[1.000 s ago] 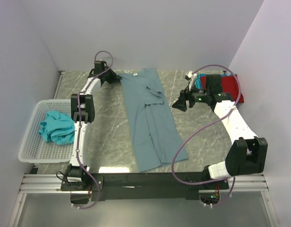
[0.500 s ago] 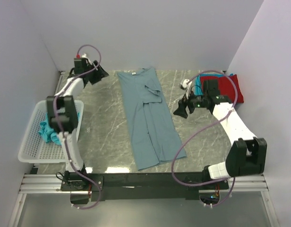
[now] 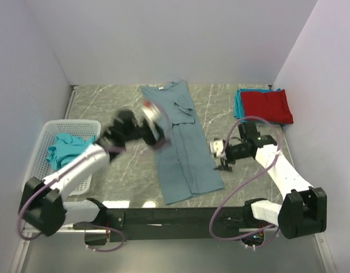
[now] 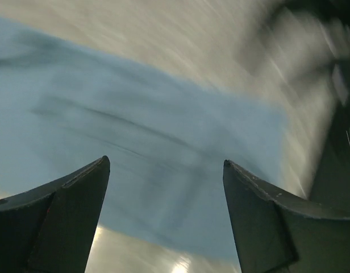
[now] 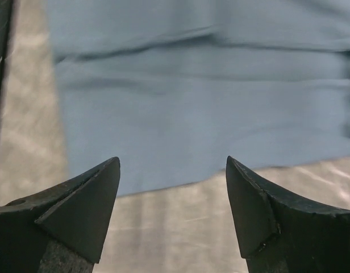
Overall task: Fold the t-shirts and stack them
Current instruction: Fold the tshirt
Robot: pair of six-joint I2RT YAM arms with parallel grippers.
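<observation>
A long blue-grey t-shirt (image 3: 183, 153) lies flat in the middle of the table, folded lengthwise, collar at the far end. My left gripper (image 3: 155, 128), blurred by motion, hangs over its left edge near mid-length. In the left wrist view that gripper (image 4: 165, 162) is open above the blue-grey fabric (image 4: 135, 125), holding nothing. My right gripper (image 3: 222, 164) sits just off the shirt's right edge near the hem. In the right wrist view it (image 5: 172, 161) is open over bare table, the shirt's edge (image 5: 209, 91) just ahead. A folded red t-shirt (image 3: 269, 105) rests on a teal one (image 3: 238, 104) at the back right.
A white basket (image 3: 33, 165) at the left edge holds a crumpled teal t-shirt (image 3: 64, 149). The table is grey marble (image 3: 124, 102), walled at the back and both sides. A dark rail (image 3: 180, 216) carrying the arm bases runs along the near edge.
The left arm swung from the shirt's collar out to the back-left corner and back over the shirt's middle, its gripper opening. The right gripper moved nearer, down beside the hem.
</observation>
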